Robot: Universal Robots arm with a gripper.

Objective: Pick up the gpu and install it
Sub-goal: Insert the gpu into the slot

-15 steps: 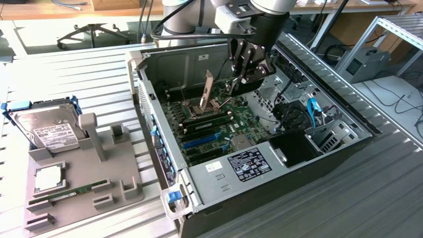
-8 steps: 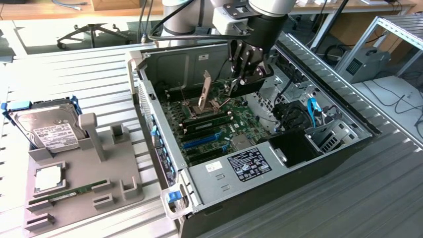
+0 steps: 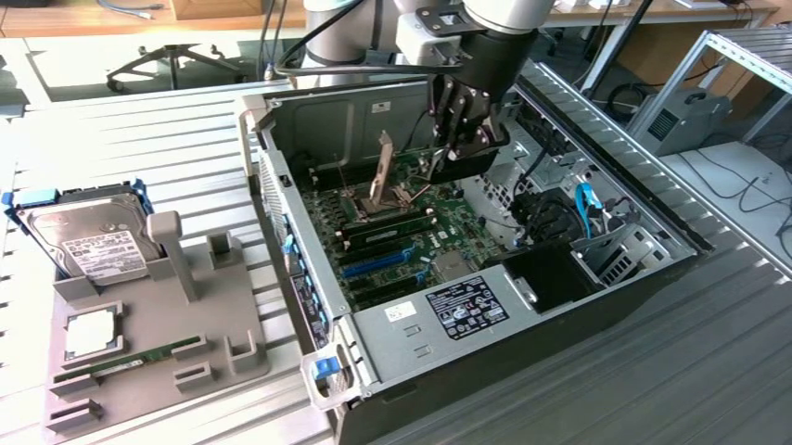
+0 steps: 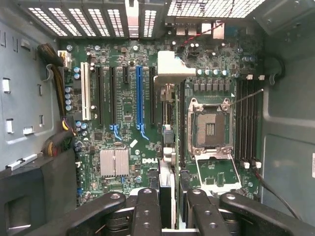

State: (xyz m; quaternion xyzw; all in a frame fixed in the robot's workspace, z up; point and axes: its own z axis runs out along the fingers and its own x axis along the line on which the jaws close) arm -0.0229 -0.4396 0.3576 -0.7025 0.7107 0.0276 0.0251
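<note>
Robotics lab, aluminium-profile table (image 3: 148,120), office chair (image 3: 173,60)

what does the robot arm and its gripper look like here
The arm has light silver-grey rounded joint housings, ending in a black cylindrical wrist section. A black cable loops from a light-grey box mounted beside the wrist. The gripper is black with jointed, linked fingers; in the wrist view its finger links look matte black, with round pivot pins and small screw holes.
</note>
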